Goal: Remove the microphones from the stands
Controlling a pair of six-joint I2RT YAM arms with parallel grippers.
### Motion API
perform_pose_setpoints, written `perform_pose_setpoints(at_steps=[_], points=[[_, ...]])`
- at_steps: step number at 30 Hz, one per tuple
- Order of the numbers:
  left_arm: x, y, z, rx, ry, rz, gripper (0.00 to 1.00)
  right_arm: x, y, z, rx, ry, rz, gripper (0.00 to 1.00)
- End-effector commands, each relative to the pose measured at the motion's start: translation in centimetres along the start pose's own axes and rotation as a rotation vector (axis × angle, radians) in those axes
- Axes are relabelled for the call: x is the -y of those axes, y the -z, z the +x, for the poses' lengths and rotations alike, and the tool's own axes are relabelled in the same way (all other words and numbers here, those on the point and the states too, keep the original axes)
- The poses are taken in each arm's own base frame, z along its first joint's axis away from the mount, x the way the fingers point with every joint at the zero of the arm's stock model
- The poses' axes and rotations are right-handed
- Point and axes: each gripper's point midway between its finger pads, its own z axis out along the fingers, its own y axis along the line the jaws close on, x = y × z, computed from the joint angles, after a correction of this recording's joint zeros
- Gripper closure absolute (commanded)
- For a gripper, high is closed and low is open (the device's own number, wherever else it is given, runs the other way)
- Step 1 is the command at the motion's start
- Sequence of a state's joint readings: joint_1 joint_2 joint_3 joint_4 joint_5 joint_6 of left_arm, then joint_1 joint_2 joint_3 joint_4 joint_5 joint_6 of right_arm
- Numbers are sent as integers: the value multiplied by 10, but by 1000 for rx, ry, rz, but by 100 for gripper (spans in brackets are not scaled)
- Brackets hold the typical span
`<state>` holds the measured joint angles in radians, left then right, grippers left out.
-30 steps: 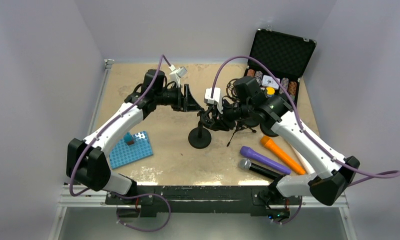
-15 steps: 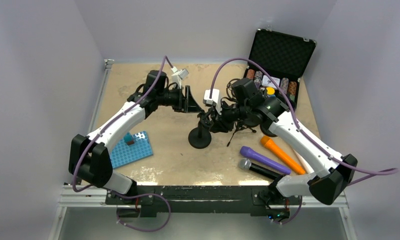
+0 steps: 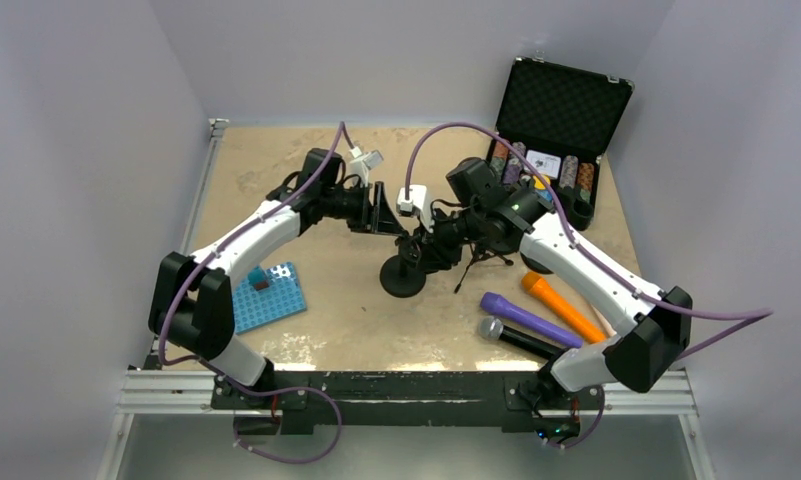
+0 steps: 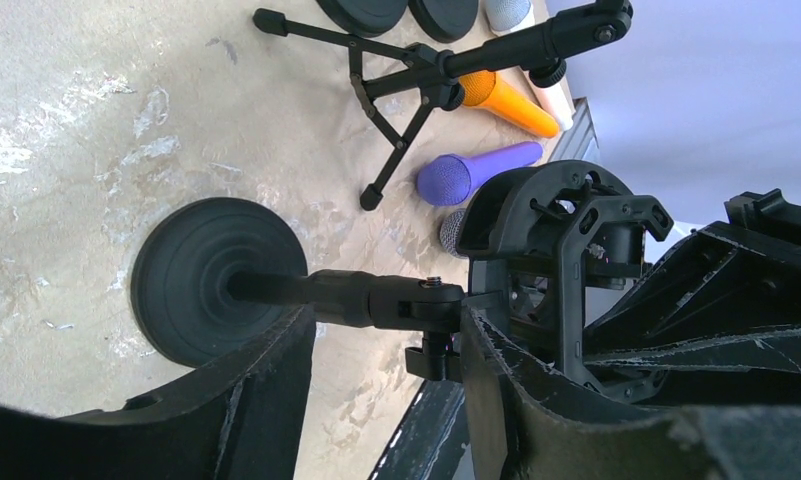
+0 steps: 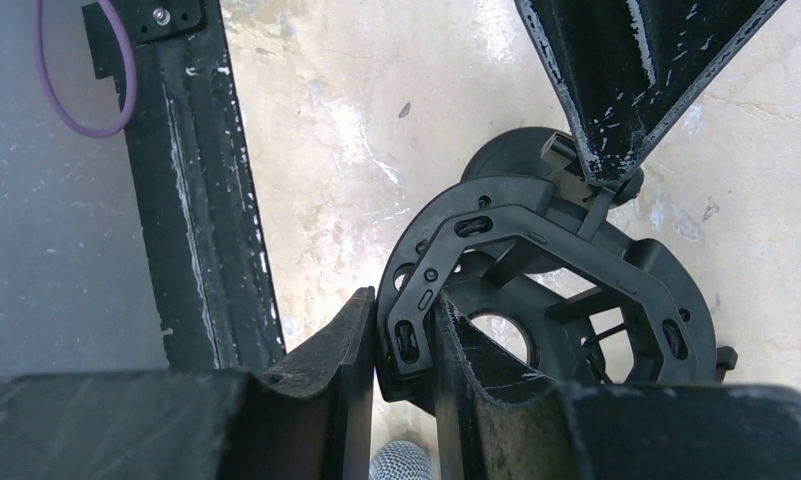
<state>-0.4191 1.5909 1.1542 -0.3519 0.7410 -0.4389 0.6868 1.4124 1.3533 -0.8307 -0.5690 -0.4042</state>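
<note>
Flanking 1 stand (image 3: 402, 278): 2 arms (image 3: 246, 240).

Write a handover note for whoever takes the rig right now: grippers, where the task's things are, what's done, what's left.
Grippers: left gripper closed on the top of the stem of the stand, holding it; right gripper shut on the shock mount ring.
Things: the mount sits atop the stand and looks empty; purple microphone, orange microphone and black microphone lie on the table.
Done: mount gripped.
Left: probably pull the mount free.
</note>
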Motion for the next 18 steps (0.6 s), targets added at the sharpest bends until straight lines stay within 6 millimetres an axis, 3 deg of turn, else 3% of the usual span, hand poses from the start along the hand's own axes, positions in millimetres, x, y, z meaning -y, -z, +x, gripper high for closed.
perform_pose_setpoints(at_steps=[1,3,6,8,14,18], points=[[-127,1,100,-290,110,-486,43,14,-2,-22,60,53,43,90],[-123,2,94,-279,90,-476,41,17,-1,-25,64,59,59,92],[-114,8,76,-238,60,-484,29,29,3,-30,70,68,128,100],[-103,14,58,-210,21,-470,25,36,5,-34,77,71,163,100],[-59,43,-22,-19,-124,-451,19,63,20,-47,86,107,324,100],[-37,61,-44,25,-119,-438,16,75,35,-55,84,167,409,100]])
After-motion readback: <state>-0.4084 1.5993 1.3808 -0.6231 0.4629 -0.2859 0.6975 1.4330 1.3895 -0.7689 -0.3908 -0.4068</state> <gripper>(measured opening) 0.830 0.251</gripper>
